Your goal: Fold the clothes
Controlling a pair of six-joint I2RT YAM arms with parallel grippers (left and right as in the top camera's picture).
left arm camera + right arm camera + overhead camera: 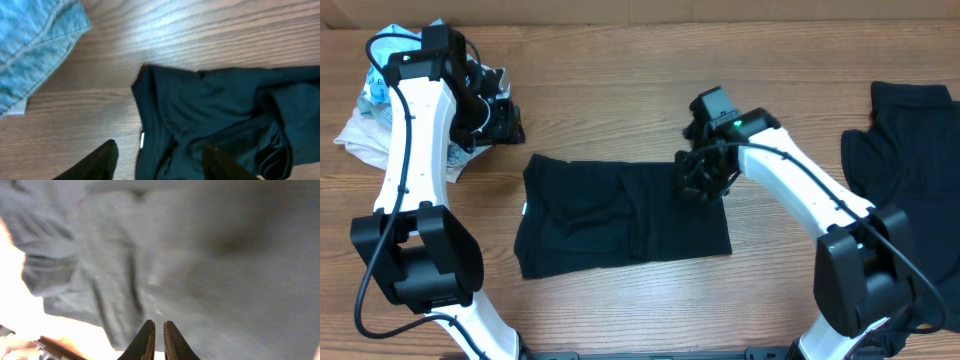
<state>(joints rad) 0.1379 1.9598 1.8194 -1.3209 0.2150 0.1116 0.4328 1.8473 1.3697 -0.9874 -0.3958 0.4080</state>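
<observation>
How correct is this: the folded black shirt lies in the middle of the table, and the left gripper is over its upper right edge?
One thing is wrong: the overhead view shows that it is the right gripper over the upper right edge of the folded black shirt. The shirt does lie in the middle of the table.

You're at a robotics lab bench: two white-and-black arms (415, 170) on a wood-grain table (620, 110), pale laundry heap (365, 110) beside left claw (160, 152), black garments (910, 150) beyond right claw (702, 185).
</observation>
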